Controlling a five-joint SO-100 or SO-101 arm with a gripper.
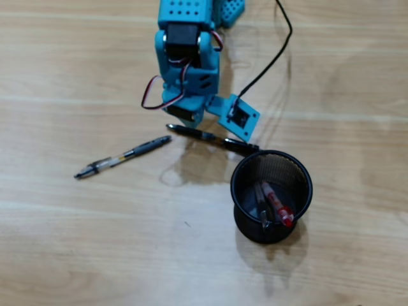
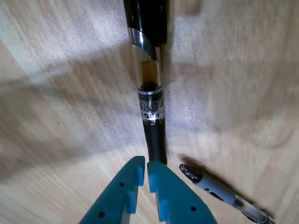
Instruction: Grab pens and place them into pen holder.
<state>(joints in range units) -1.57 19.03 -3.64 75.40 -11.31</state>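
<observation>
The black pen (image 2: 152, 100) lies flat on the worktop (image 1: 76, 242), near the pen holder (image 1: 244, 167). The hand (image 2: 144, 175) sits at its end with fingers almost together, holding nothing. The pen looks light, hard and slippery, so I would pinch it around the middle.

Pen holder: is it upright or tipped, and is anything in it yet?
Upright. The overhead view looks straight down into the pen holder, and two pens stand inside it, a red-and-white pen and a clear pen.

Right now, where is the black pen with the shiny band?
In the overhead view the black pen with the shiny band lies on the table, between the blue claw and the black mesh cup.
</observation>
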